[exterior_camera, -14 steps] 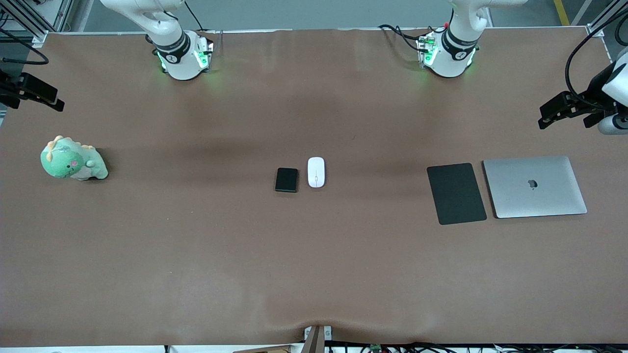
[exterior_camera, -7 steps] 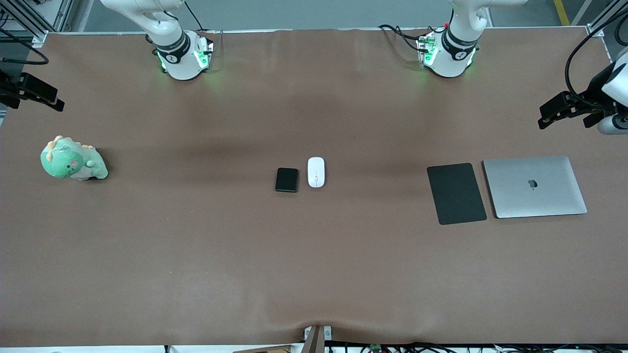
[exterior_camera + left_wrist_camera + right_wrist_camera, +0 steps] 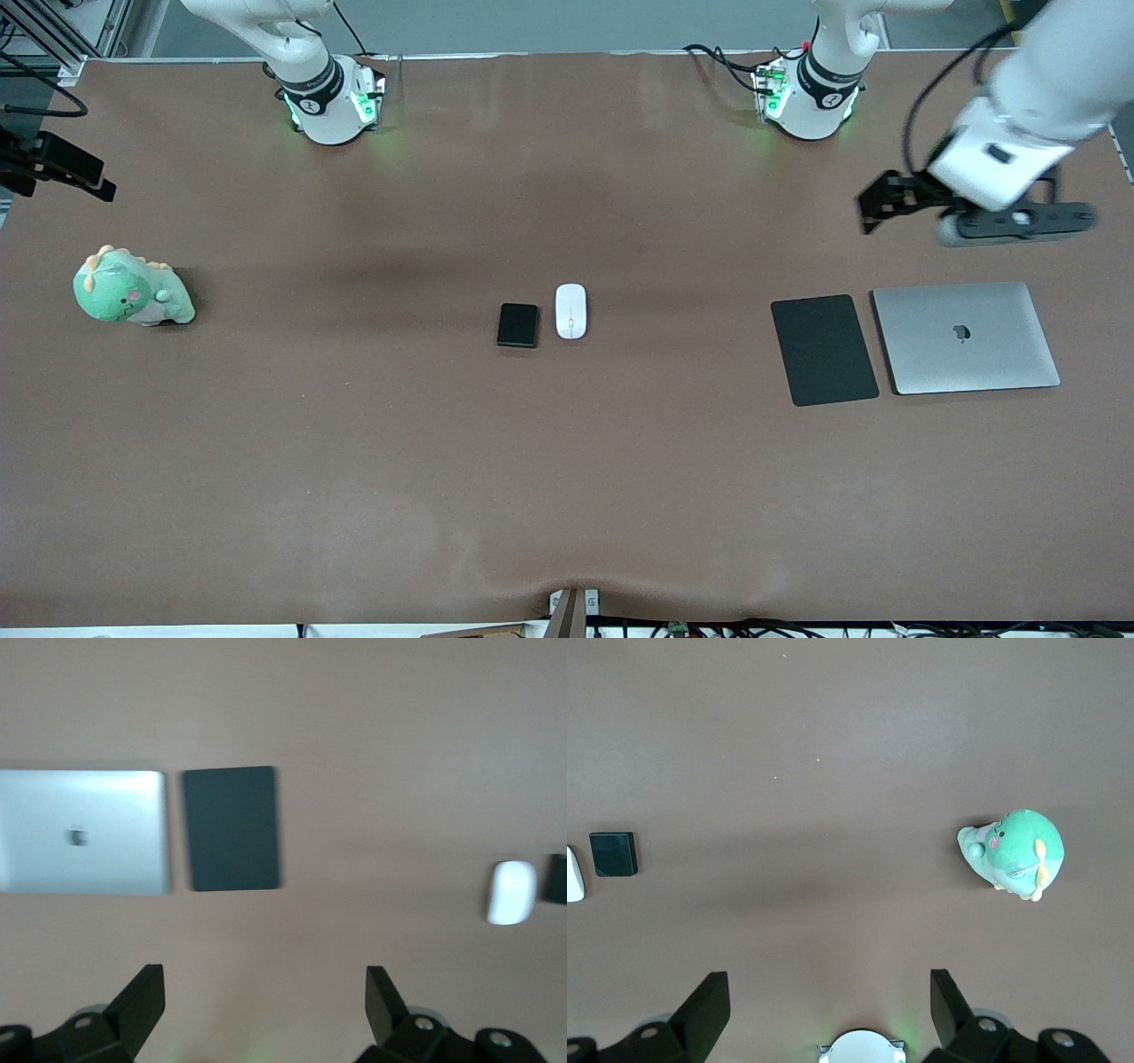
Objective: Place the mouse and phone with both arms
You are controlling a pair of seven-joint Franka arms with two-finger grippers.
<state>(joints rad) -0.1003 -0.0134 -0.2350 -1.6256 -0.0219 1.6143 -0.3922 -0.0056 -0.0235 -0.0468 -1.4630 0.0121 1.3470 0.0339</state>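
Note:
The white mouse [image 3: 571, 311] and the black phone [image 3: 517, 325] lie side by side at the middle of the table, the phone toward the right arm's end. The left wrist view shows the mouse [image 3: 512, 892] and the phone's edge [image 3: 556, 879]. My left gripper [image 3: 1010, 221] hangs over the table near the laptop, open [image 3: 266, 979] and holding nothing. My right gripper [image 3: 830, 983] is open and empty, up over the plush toy's end of the table. The phone [image 3: 613, 854] and a sliver of the mouse [image 3: 571, 875] appear in the right wrist view.
A flat black mouse pad [image 3: 824, 349] lies beside a closed silver laptop [image 3: 966, 337] toward the left arm's end. A green plush dinosaur [image 3: 131, 288] sits toward the right arm's end. Both arm bases [image 3: 330, 102] [image 3: 808, 97] stand along the table's edge farthest from the front camera.
The left arm has swung in from the table's end toward the middle and now hangs by the laptop. The right arm, mouse and phone have not moved.

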